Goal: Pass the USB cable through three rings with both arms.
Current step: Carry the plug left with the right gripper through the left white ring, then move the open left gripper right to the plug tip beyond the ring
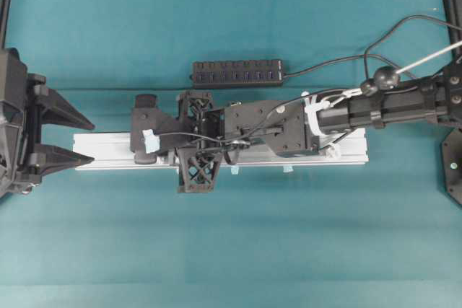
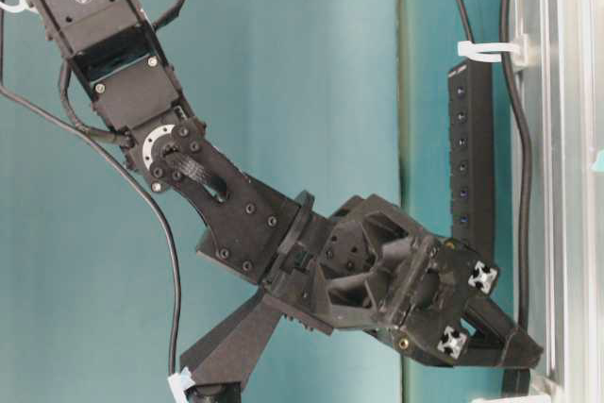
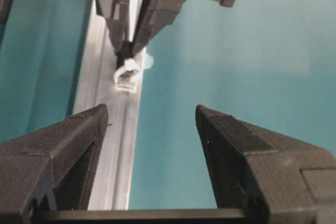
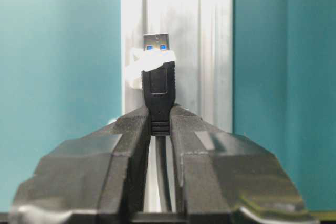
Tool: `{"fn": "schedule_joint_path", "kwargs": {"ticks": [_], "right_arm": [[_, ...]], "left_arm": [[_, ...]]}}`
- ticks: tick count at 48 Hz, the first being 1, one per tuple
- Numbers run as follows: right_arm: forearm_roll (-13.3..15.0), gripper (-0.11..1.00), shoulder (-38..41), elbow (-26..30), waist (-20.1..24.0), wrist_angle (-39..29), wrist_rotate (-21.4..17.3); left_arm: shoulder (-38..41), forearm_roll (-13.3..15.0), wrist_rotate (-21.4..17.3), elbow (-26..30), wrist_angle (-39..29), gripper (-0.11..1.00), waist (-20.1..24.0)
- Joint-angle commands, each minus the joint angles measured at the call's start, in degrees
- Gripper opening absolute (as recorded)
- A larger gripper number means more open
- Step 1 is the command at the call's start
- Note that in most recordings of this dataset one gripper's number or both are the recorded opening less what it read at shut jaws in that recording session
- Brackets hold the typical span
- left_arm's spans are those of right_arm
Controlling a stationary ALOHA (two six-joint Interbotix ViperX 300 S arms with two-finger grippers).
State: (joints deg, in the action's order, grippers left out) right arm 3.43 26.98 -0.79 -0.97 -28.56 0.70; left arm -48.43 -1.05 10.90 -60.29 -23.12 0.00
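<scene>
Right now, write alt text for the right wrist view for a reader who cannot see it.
The right gripper is shut on the black USB cable just behind its plug, whose metal tip pokes through a whitish ring. Behind them a silver rail runs up the frame, with a teal table surface on both sides.

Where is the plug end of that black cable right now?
The USB plug is pinched in the right gripper, over the silver rail, its metal tip poking through a whitish ring.
</scene>
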Motion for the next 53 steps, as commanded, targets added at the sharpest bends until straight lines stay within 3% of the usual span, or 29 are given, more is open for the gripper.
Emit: {"fn": "schedule_joint_path", "kwargs": {"ticks": [1, 20, 38, 53], "right_arm": [[-0.79, -0.05, -0.26, 1.14, 0.18, 1.41, 0.09], [-2.72, -0.05, -0.18, 1.14, 0.09, 2.46, 0.09], [-4.31, -0.05, -0.26, 1.14, -0.18, 3.25, 0.09], [-4.31, -0.05, -0.26, 0.97, -0.26, 3.78, 0.09]], "left_arm": [[0.09, -0.09, 0.00, 0.53, 0.18, 0.72, 0.00], [0.53, -0.09, 0.00, -0.62, 0.97, 0.72, 0.09], [8.88, -0.09, 0.00, -5.01, 15.21, 0.72, 0.18], [19.16, -0.09, -0.18, -4.92, 21.01, 0.72, 1.23]]}}
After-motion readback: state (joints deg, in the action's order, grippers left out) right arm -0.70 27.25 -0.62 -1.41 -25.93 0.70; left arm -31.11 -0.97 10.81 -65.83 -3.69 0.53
